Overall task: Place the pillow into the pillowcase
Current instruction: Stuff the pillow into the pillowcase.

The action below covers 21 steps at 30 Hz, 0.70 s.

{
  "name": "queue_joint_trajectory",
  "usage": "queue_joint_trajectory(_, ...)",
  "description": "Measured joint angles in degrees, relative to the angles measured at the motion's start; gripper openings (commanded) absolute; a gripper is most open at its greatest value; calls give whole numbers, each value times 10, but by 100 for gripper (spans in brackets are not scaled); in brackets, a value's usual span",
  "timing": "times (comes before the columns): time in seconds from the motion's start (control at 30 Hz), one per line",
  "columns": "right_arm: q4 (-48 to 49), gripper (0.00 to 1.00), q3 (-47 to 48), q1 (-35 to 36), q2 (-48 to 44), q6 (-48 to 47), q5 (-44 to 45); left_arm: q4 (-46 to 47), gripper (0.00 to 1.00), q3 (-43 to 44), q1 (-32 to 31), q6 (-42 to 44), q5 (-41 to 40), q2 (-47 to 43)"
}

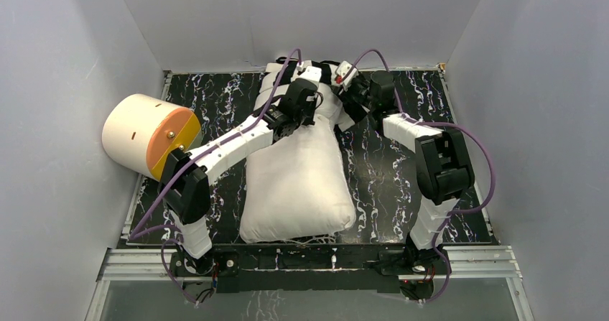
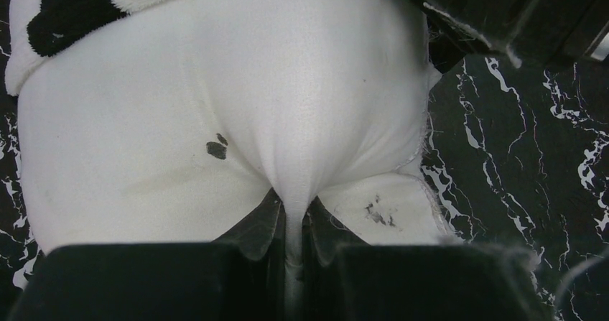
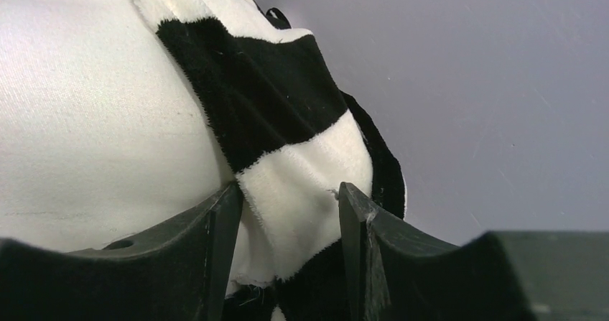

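Note:
The white pillow (image 1: pixel 298 184) lies lengthwise on the tabletop, its far end inside the black-and-white striped pillowcase (image 1: pixel 281 73). My left gripper (image 1: pixel 305 109) sits over the pillow's far half. In the left wrist view it (image 2: pixel 294 220) is shut on a pinched fold of the pillow (image 2: pixel 179 120), with the pillowcase's edge (image 2: pixel 72 5) ahead of it. My right gripper (image 1: pixel 352 98) is at the pillow's far right corner. In the right wrist view its jaws (image 3: pixel 287 206) stand apart around the pillowcase's hem (image 3: pixel 266 91), beside bare pillow (image 3: pixel 86 120).
A cream cylinder with an orange face (image 1: pixel 147 136) rests at the table's left edge, near the left arm's elbow. The black marbled tabletop (image 1: pixel 388 184) shows on both sides of the pillow. Grey walls enclose the table on the left, right and back.

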Motion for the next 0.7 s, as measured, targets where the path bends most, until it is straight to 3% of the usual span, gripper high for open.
queue_joint_trajectory(0.07,-3,47,0,2,1,-8,8,1,0,0,2,-3,0,0)
queue_joint_trajectory(0.17,-6,0,2,3,9,-14,14,5,0,0,3,-6,-5,0)
queue_joint_trajectory(0.37,-51,0,14,18,8,0,0,13,0,1,3,-12,-44,2)
queue_joint_trajectory(0.7,-131,0,-52,59,-135,78,-45,14,0,1,18,-45,-96,14)
